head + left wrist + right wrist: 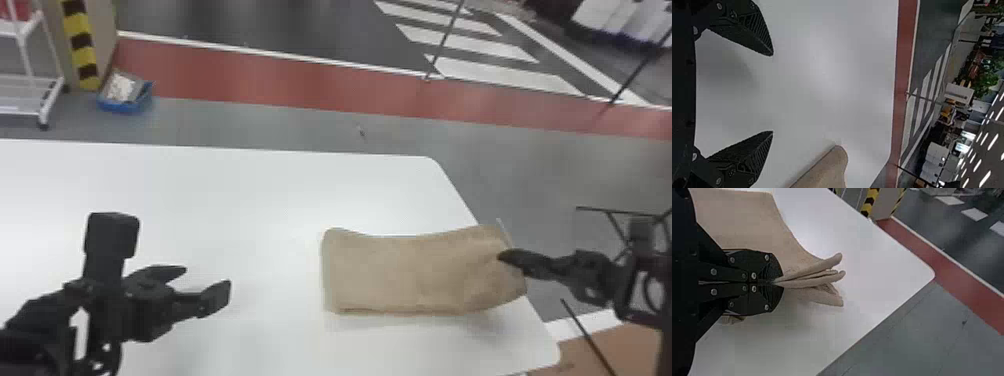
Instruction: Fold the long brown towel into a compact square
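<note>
Grips one towel (400, 272), right of centre in the head view, with closed right end effector (505, 257); has left end effector (206, 278) wide open, empty, lower left, above one tabletop (200, 190).

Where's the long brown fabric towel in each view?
Head view: brown towel right of centre on the white, round-cornered table, its right end in the black right gripper.
Left wrist view: bottom edge, left of centre, partly cut off.
Right wrist view: upper left through to the middle, bunched between that gripper's fingers.
Shared landmark: red floor strip beyond the table.
</note>
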`<action>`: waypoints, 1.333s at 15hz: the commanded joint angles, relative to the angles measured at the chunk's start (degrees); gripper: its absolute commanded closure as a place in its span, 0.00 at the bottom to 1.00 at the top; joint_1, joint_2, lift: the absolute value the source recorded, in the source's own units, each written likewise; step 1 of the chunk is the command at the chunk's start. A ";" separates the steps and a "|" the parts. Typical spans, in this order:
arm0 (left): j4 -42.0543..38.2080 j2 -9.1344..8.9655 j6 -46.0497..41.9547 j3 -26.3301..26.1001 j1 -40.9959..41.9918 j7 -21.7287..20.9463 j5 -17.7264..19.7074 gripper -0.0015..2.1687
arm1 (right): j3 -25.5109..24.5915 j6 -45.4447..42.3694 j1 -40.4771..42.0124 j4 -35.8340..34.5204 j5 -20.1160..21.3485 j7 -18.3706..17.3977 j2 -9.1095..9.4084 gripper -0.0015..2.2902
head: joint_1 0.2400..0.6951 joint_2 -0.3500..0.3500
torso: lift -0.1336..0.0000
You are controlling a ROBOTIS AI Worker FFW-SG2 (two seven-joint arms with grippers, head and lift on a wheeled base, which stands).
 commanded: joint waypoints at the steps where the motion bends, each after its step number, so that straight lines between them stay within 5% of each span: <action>1: -0.09 -0.41 0.54 -0.20 0.00 0.00 -0.13 0.09 | -1.78 0.40 0.38 -4.86 -2.87 0.80 -0.10 0.74 | 1.00 0.00 | 0.07; 5: -1.23 -0.41 2.13 -0.02 0.26 0.00 -0.31 0.09 | 0.68 0.40 -0.15 -13.04 -7.26 0.80 1.40 0.74 | 1.00 0.00 | 0.07; 13: -1.23 -0.41 2.13 0.68 0.97 -0.26 -0.31 0.09 | 15.63 0.40 -2.08 -19.28 -0.85 0.18 13.00 0.74 | 1.00 0.00 | 0.07; 20: -1.58 -0.41 1.95 1.38 0.97 -0.35 -0.04 0.09 | 24.50 0.40 -0.32 -20.33 3.11 0.45 15.81 0.74 | 1.00 0.03 | 0.07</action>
